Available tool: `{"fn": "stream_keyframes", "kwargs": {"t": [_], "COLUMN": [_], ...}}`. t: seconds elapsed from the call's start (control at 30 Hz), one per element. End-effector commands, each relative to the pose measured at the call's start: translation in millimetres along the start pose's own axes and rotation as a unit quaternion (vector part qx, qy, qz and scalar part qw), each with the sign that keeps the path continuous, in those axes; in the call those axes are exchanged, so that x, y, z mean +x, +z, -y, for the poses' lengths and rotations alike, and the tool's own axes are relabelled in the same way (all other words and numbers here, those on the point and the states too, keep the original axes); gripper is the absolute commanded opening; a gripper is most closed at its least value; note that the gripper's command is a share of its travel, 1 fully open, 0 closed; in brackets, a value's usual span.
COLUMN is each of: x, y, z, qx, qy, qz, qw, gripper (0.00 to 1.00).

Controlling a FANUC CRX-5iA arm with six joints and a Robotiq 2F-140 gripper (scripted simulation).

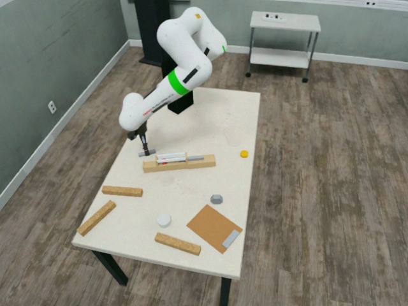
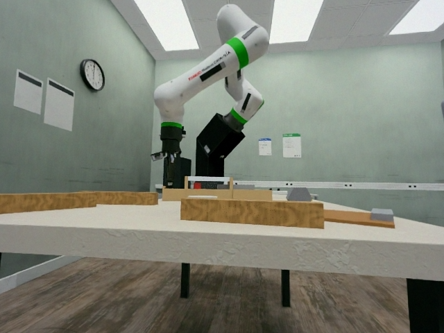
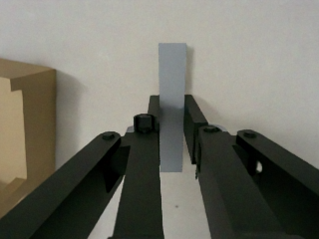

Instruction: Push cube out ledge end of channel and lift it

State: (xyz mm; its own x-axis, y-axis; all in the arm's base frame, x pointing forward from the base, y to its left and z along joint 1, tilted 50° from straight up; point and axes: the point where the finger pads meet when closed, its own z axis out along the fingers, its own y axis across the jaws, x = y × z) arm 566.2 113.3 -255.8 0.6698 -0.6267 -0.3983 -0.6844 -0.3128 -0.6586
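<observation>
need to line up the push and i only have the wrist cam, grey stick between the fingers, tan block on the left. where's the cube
Observer: The red cube sits inside the channel, under its white roof, near the end closest to the gripper.
Operator: how does the stick lie against the channel
Observer: From the top view, the grey stick lies roughly parallel to the channel, just beyond that near end and set slightly to the arm's side of it.
Operator: anything at the other end
Observer: A grey piece lies on the wooden base just past the roof's far end.
</observation>
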Motion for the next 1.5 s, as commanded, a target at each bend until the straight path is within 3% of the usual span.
{"fn": "stream_keyframes", "kwargs": {"t": [0.0,0.67,0.8,1.0,1.1,1.47], "x": [0,0,0,0,0,0], "y": [-1,-2,-24,-90,-110,-115], "z": [0,0,0,0,0,0], "qx": [0.000,0.000,0.000,0.000,0.000,0.000], "qy": [0.000,0.000,0.000,0.000,0.000,0.000], "qz": [0.000,0.000,0.000,0.000,0.000,0.000], "qw": [1.000,1.000,1.000,1.000,1.000,1.000], "gripper": [0.10,0.10,0.10,0.10,0.10,0.10]}}
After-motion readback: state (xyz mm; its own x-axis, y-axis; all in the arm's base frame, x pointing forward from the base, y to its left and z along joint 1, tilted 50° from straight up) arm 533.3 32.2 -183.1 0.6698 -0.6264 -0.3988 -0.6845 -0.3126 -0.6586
